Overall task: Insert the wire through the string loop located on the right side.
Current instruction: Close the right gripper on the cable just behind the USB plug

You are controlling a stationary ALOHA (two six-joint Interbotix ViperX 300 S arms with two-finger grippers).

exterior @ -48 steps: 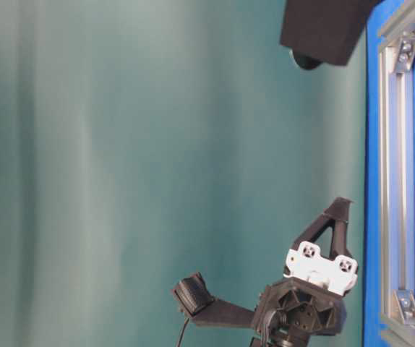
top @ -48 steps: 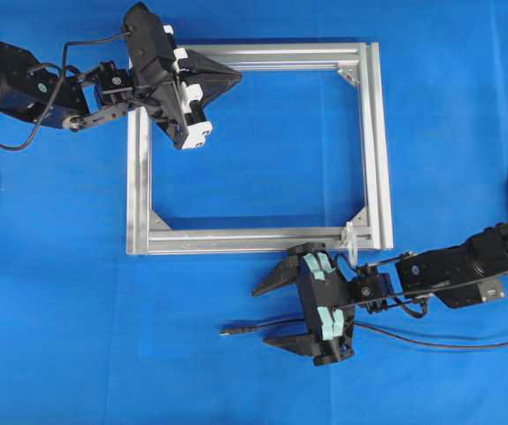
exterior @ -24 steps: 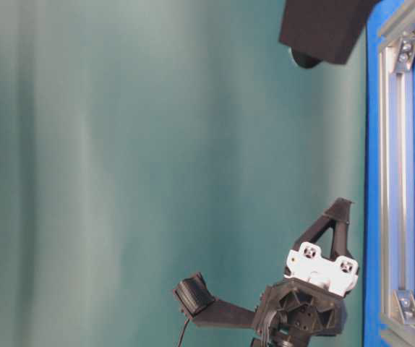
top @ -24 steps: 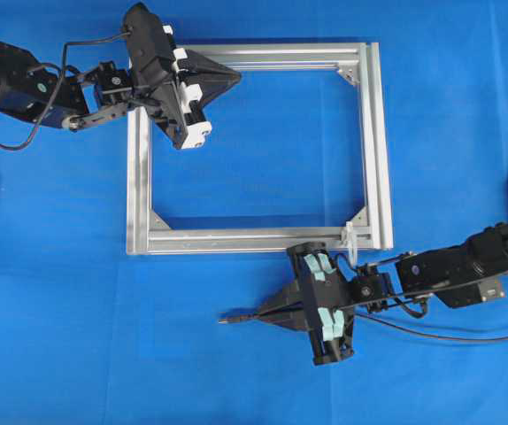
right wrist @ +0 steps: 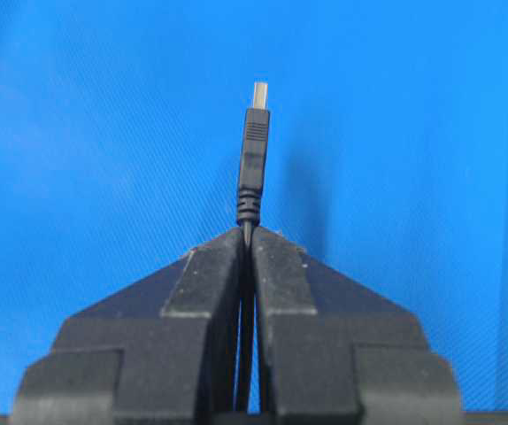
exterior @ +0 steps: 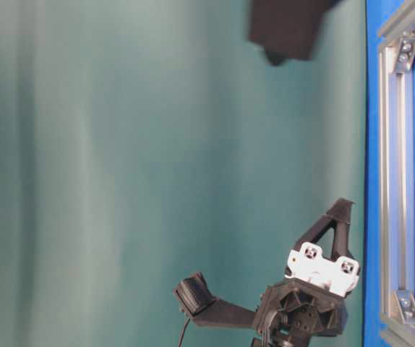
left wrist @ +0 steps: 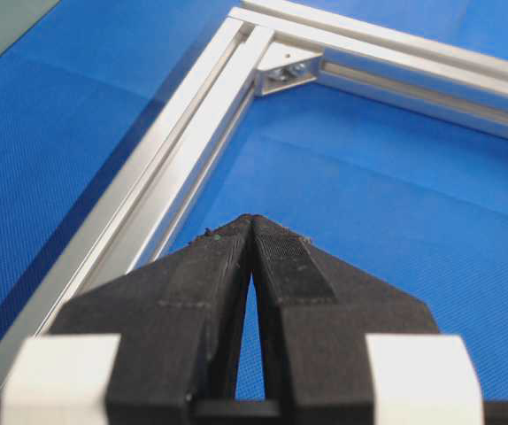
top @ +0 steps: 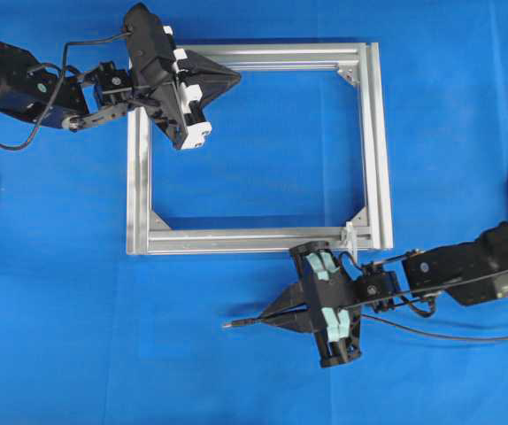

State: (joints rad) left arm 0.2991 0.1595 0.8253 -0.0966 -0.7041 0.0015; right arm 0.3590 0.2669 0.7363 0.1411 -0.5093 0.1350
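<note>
The thin black flexible wire [top: 431, 335], light and limp, lies at lower right on the blue cloth-covered table [top: 59, 336]. The right gripper [top: 267, 320] pinches it just behind its stiff plug, sensibly. The tiny whitish string loop [top: 349, 239], probably flimsy, stands on the aluminium frame [top: 373, 133]. The left gripper [top: 236, 78] is pressed together, empty.

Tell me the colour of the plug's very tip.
Pale silvery-white on the black plug; the right wrist view shows it best.

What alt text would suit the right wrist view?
The right end effector is shut on the wire, whose dark plug with a pale metal tip sticks out just past the fingertips, above the blue table cover.
</note>
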